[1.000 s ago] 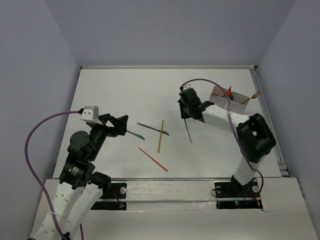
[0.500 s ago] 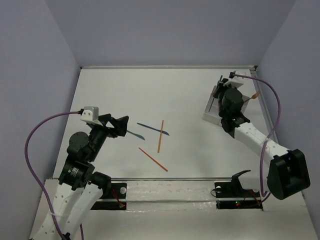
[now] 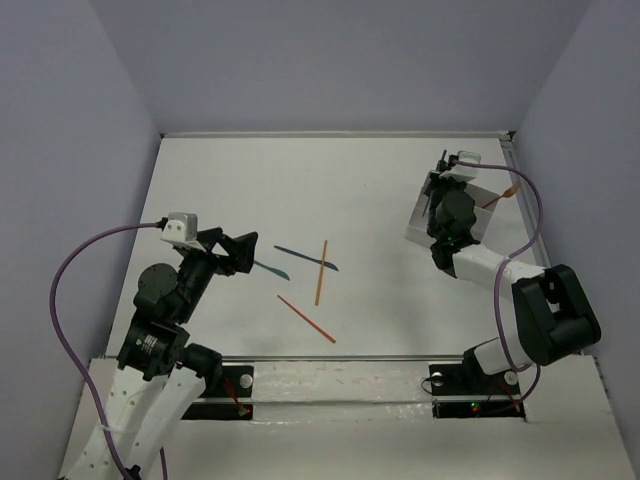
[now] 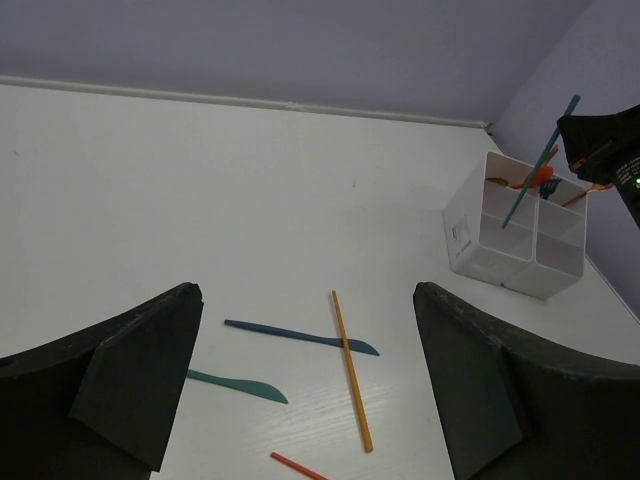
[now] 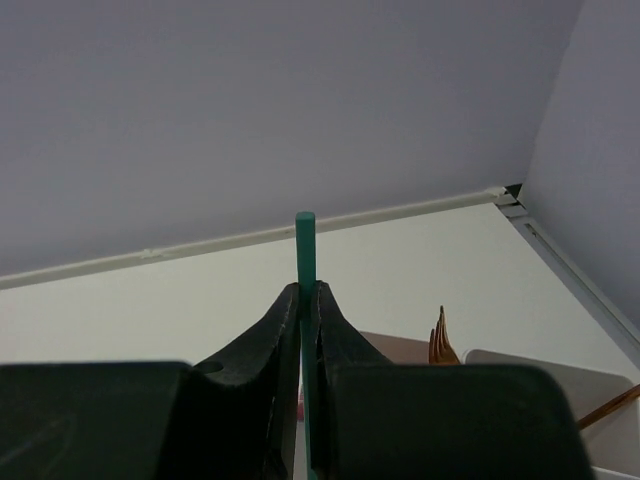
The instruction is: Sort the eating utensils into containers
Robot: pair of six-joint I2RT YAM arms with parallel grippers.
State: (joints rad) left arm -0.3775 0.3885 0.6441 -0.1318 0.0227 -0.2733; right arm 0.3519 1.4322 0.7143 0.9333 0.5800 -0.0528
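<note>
- Top external view: a matte white table (image 3: 300, 180) with both arms reaching out over it, left arm low on the left, right arm over at the far right side.
- The right gripper (image 5: 308, 300) has its black jaws pinched tight on a teal stick (image 4: 535, 165). It's a skinny straight plastic rod, and its squared-off end pokes up past the fingertips.
- From the left wrist view that stick hangs tilted, with its lower end dipping inside the white box (image 4: 480, 235), in the compartment nearest that camera.
- The box is smooth, thin-walled plastic, split into a 2x2 grid of square cells, and it sits near the right edge of the table.
- An orange spoon (image 4: 540, 178) with a round bowl leans in one of the back cells next to some slim orange pieces. The pointy tines of an orange fork (image 5: 440, 340) show up in the right wrist view too.
- The left gripper (image 4: 307, 295) has its chunky dark jaws spread wide with nothing between them, hanging over the loose utensils.
- Loose on the table:
  - a flat teal knife (image 4: 237, 385) with a curved blade, closest to the left gripper
  - a darker blue-green knife (image 4: 300, 337), long and thin
  - an orange stick (image 4: 351, 370) lying across that darker knife
  - a red-orange stick (image 3: 306, 318), apart from the others and nearer the arm bases
</note>
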